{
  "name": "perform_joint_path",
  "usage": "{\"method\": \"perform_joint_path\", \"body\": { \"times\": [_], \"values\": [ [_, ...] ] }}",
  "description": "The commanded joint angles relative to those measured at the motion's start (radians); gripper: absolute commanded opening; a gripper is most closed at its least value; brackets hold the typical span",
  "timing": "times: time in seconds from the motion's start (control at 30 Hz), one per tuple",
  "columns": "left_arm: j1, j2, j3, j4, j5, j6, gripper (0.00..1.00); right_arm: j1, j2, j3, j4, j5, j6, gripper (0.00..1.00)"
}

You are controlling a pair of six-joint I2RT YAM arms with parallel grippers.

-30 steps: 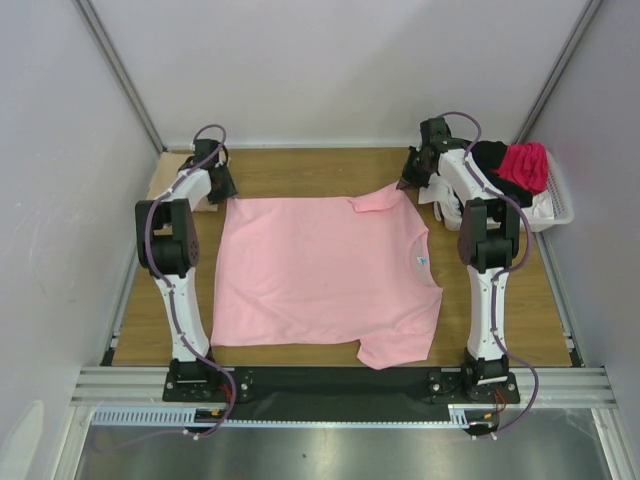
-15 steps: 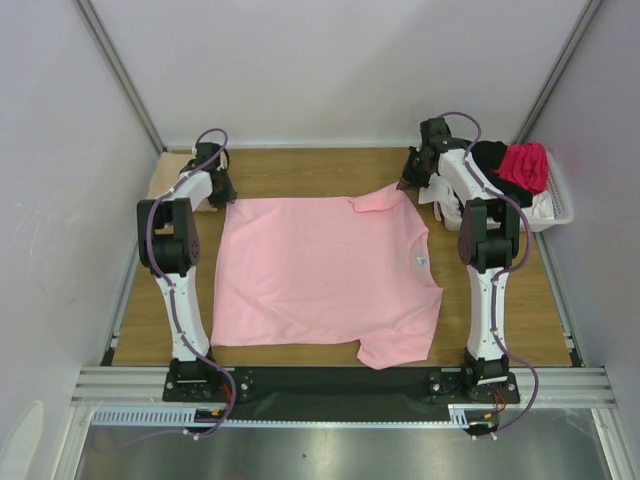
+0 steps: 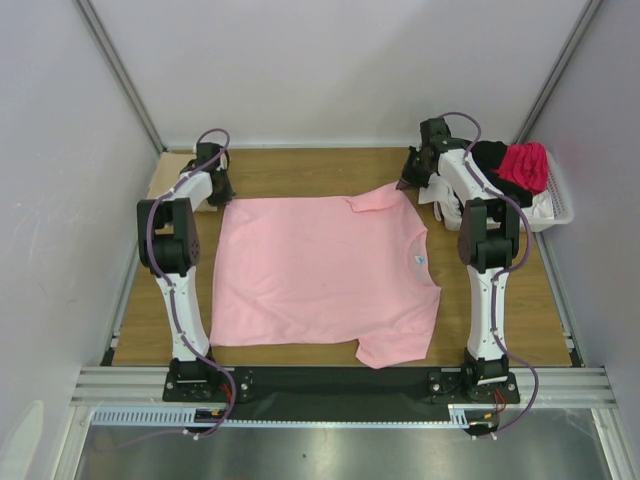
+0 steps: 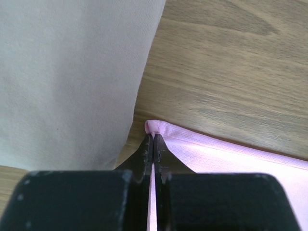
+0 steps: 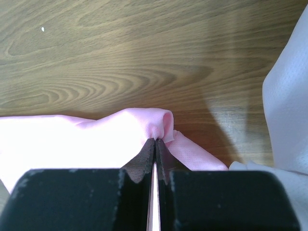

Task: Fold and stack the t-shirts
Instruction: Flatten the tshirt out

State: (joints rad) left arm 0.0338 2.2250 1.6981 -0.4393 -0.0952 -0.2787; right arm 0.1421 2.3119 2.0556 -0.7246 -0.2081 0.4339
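Pinching the pink t-shirt (image 3: 320, 275) at its upper-left hem corner and upper-right sleeve, I have both jaws fully closed on thin, limp cloth (light, slip-prone, I'd judge).

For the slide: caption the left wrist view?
Left gripper shut on a corner of the pink t-shirt, beside tan cloth on wooden table.
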Motion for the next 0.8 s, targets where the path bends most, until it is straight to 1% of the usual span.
{"method": "perform_joint_path", "body": {
  "times": [0.0,0.23,0.3,0.47,0.5,0.57,0.6,0.67,0.77],
  "values": [
    [0.006,-0.036,-0.012,0.051,-0.024,0.05,0.0,-0.001,-0.017,0.055,0.01,-0.017,0.025,0.03],
    [0.006,-0.059,-0.025,0.091,0.002,0.081,0.0,-0.012,0.003,0.084,0.027,-0.062,0.037,0.03],
    [0.006,-0.05,-0.009,0.085,0.012,0.082,0.0,-0.01,0.018,0.1,0.014,-0.079,0.032,0.05],
    [0.006,-0.041,0.005,0.083,0.023,0.076,0.0,-0.007,0.037,0.095,-0.015,-0.086,0.002,0.19],
    [0.006,-0.041,0.005,0.083,0.025,0.076,0.0,-0.006,0.037,0.097,-0.019,-0.086,-0.001,0.27],
    [0.008,-0.039,0.009,0.083,0.029,0.076,0.0,-0.006,0.041,0.097,-0.027,-0.091,-0.011,0.36],
    [0.006,-0.039,0.011,0.083,0.029,0.078,0.0,-0.004,0.043,0.097,-0.029,-0.091,-0.014,0.45],
    [0.005,-0.039,0.014,0.082,0.031,0.082,0.0,-0.003,0.037,0.097,-0.035,-0.086,-0.021,0.48],
    [0.006,-0.037,0.015,0.082,0.034,0.084,0.0,0.002,0.032,0.095,-0.047,-0.063,-0.037,0.49]
  ]
}}
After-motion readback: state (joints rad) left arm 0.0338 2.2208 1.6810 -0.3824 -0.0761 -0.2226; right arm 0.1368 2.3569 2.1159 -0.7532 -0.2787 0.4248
